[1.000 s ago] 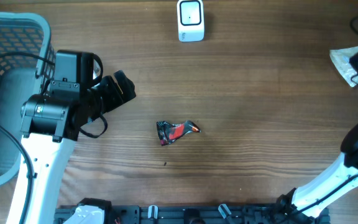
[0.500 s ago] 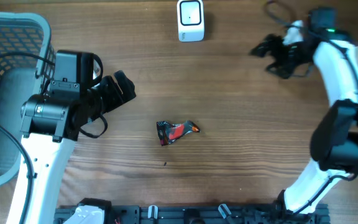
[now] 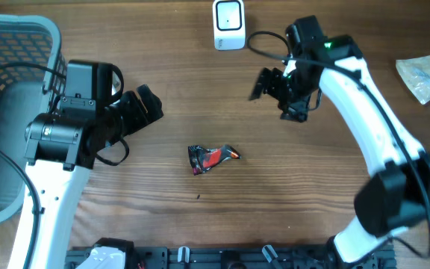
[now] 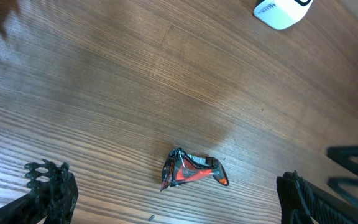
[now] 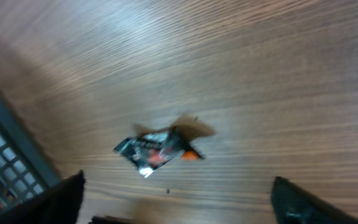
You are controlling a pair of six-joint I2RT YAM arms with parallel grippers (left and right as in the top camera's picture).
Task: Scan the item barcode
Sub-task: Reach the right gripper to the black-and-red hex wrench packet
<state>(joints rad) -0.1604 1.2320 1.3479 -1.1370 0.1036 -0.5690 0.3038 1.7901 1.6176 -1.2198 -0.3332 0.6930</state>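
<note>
**Packet loose, nothing gripped**

Right gripper [image 3: 273,97] and left gripper [image 3: 146,110] both wide open, empty. Crumpled snack packet [image 3: 213,158] lies mid-table between them. I expect thin foil to slip or fold, hiding barcode from scanner [image 3: 229,25].

No text legible anywhere. White scanner [image 3: 229,24], far middle of table: faint line of print on casing in left wrist view [image 4: 278,11], too blurred to read. Black-and-red packet [image 3: 212,158], table centre: pale print on crumpled wrapper, letters too small to make out. Wrappers [image 3: 424,75], far right edge: coloured patches only, no words readable.
</note>
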